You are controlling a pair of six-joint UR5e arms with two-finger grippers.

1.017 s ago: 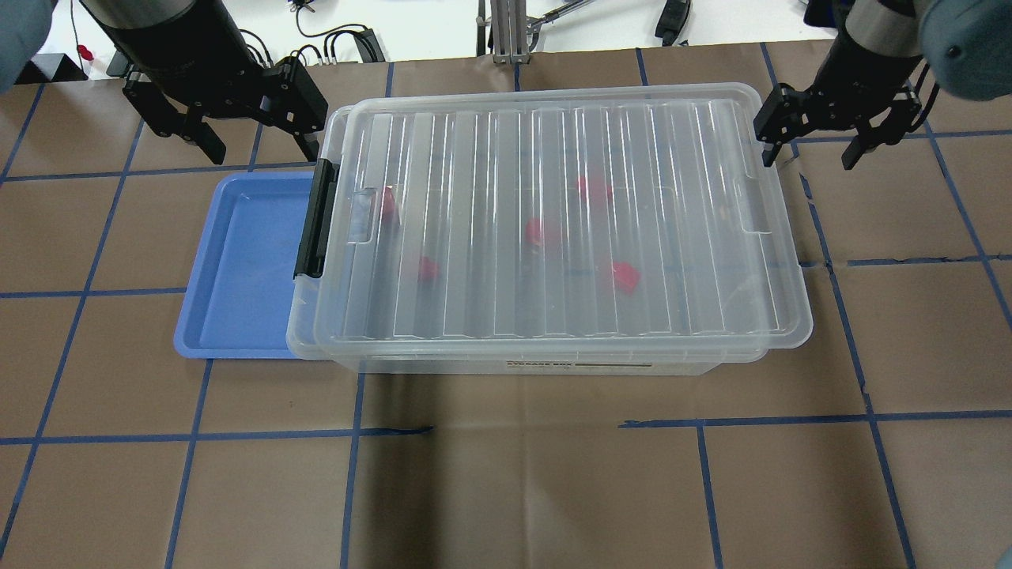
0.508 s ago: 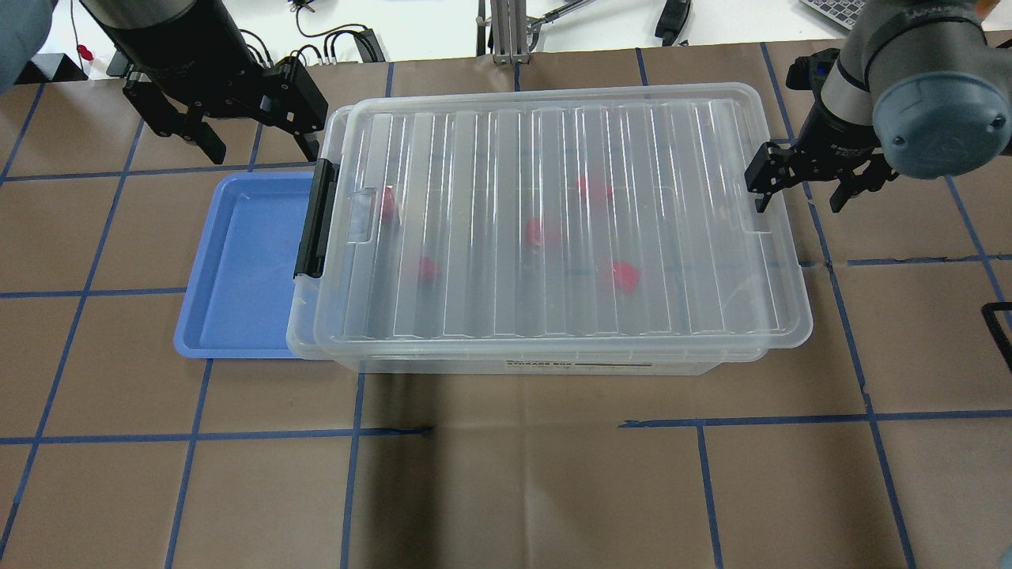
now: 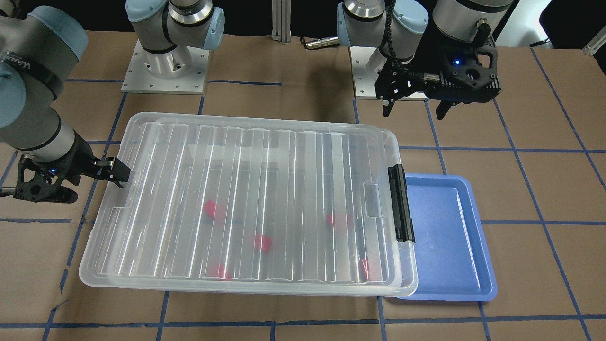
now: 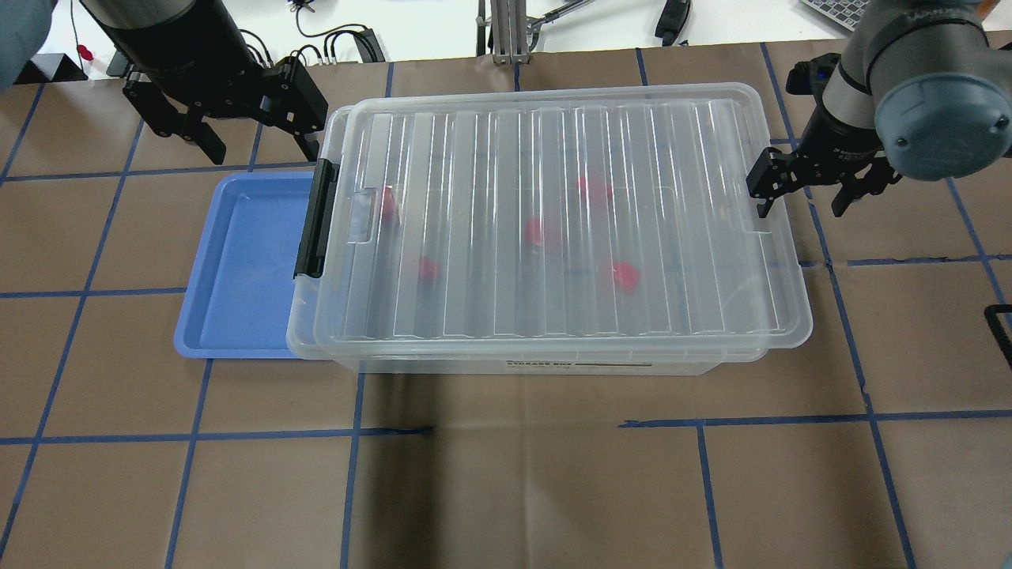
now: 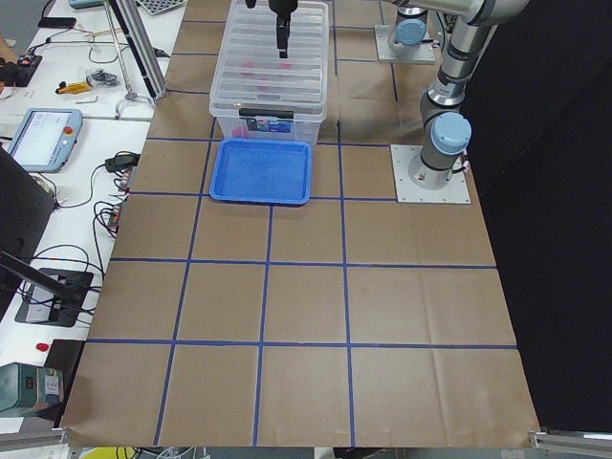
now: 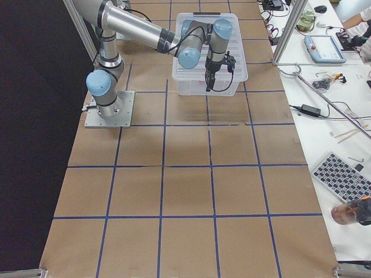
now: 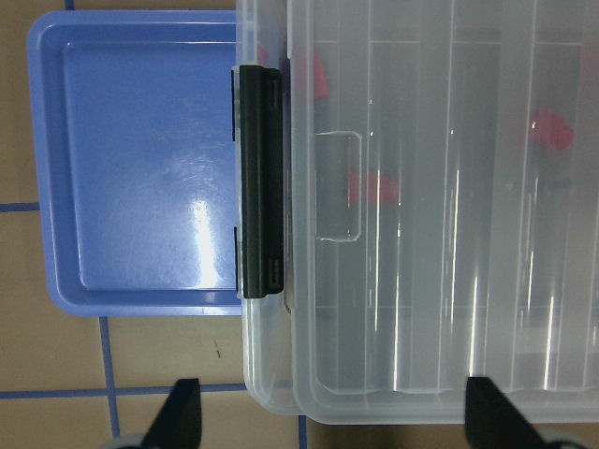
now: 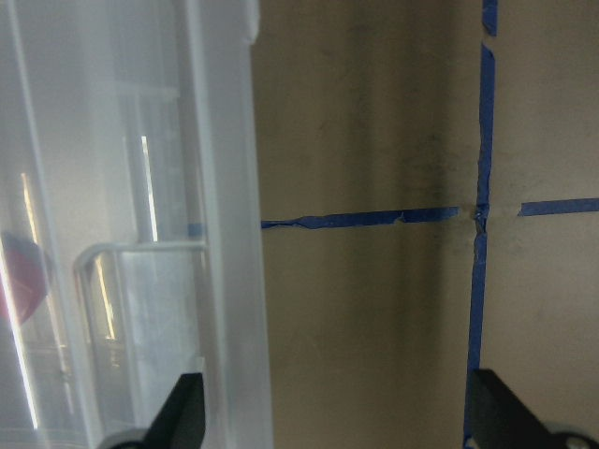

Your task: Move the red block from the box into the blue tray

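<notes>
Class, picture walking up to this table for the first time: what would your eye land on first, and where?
The large clear box, lid on, fills the table's middle, with five red blocks showing blurred through it. The blue tray lies at its latch end, on the robot's left. The right gripper hangs open at the opposite short end.

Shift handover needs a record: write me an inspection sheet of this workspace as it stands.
Surface: brown paper, blue tape grid.
Box: lid on, black latch at tray end.
Red blocks: five, inside the box.
Blue tray: empty, one edge under the box rim.
Clutter: nothing seen.
Left pincer: open, by the latch end.
Right pincer: open, over the lid rim at the opposite end.
Cables: black leads on the white bench behind.
Surroundings: side benches, a tablet.
</notes>
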